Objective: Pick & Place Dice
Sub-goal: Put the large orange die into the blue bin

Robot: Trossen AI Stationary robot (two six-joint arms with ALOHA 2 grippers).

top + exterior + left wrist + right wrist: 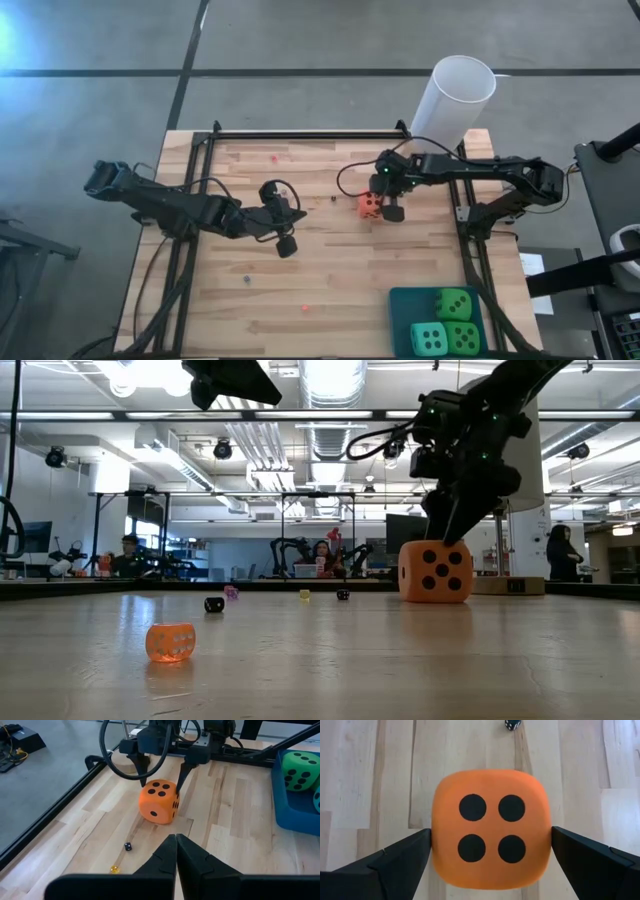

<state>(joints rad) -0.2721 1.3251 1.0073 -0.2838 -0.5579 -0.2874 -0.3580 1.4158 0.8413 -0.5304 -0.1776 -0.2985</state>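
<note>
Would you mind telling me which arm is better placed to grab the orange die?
Right. Its open claw already straddles the orange die; the left claw is shut and waits apart near mid-table.

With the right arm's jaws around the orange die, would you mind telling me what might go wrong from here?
1. The right gripper has its jaws at the orange die's sides; a soft cube may squeeze out or tilt when lifted.
2. The teal tray already holds three dice, so room looks tight.
3. The left gripper waits mid-table, near a carry path.
</note>
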